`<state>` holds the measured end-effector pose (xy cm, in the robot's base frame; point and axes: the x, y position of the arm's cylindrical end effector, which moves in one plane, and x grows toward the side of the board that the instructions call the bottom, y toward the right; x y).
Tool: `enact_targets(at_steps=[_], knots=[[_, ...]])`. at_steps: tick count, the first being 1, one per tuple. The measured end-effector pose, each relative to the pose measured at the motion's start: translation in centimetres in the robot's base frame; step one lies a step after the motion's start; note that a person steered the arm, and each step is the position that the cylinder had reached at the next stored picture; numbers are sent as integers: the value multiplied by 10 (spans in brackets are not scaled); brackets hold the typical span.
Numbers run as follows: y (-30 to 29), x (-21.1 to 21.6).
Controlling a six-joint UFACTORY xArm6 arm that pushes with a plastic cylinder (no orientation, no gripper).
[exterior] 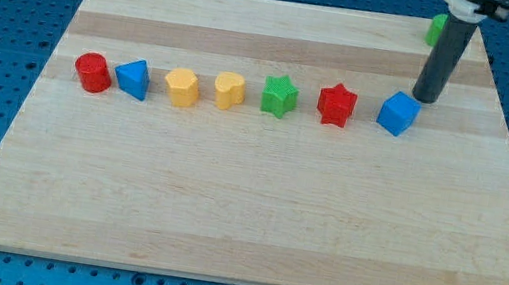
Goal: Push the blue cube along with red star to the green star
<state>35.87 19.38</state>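
Observation:
The blue cube [398, 114] sits on the wooden board at the right end of a row of blocks. The red star [337, 103] is just to its left, a small gap between them. The green star [280, 96] is left of the red star, again with a gap. My tip [425, 99] rests on the board just above and to the right of the blue cube, close to its upper right corner. The rod rises from there toward the view's top right.
Further left in the row stand a yellow heart-like block [229, 90], a yellow hexagon-like block [182, 86], a blue triangle [133, 78] and a red cylinder [93, 72]. A green block [435, 28] is partly hidden behind the rod near the board's top right edge.

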Motion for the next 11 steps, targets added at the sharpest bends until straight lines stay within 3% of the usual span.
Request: enact_targets(at_steps=[2,5,8,11], knots=[[0,7],[-30,60],[-46,32],[-114,38]])
